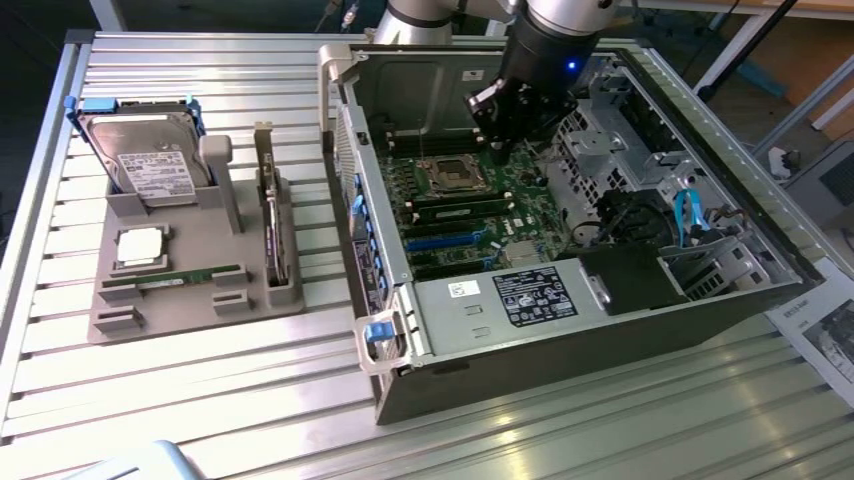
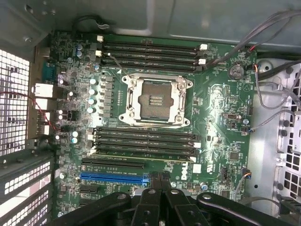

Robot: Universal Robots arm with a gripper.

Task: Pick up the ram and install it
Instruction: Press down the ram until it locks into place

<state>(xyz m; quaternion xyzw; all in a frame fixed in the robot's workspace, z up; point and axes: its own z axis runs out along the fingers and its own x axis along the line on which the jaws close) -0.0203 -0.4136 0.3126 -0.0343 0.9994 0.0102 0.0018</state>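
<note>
Presently hovering inside the open computer case (image 1: pixel 587 320) with the hand (image 1: pixel 502 138) pressed together and clamped on nothing. Poised above the motherboard (image 1: pixel 461 215), off to one side of the empty processor socket (image 1: pixel 447 170). From the wrist, looking straight down past the shut hand (image 2: pixel 161 179) onto the same board (image 2: pixel 221 103): open socket (image 2: pixel 155 101) in the middle, banks of long dark memory slots (image 2: pixel 150 52) on either side of it, a blue slot (image 2: pixel 113 179) just beside the fingertips. One of the memory slots already carries a stick.

Well apart from the hand, on the exterior view's left, lying on its long edge in the front groove of a grey holder (image 1: pixel 200 300): the ram (image 1: pixel 174 278), green and untouched. Sharing that holder, a hard drive (image 1: pixel 147 160) propped at the back, a square silver processor chip (image 1: pixel 140 248) just behind the ram, and an expansion card (image 1: pixel 274 235) standing upright on the side nearer the case. Resting on a slatted metal tabotop? No: on a slatted metal tabletop (image 1: pixel 200 400), both holder and case.
</note>
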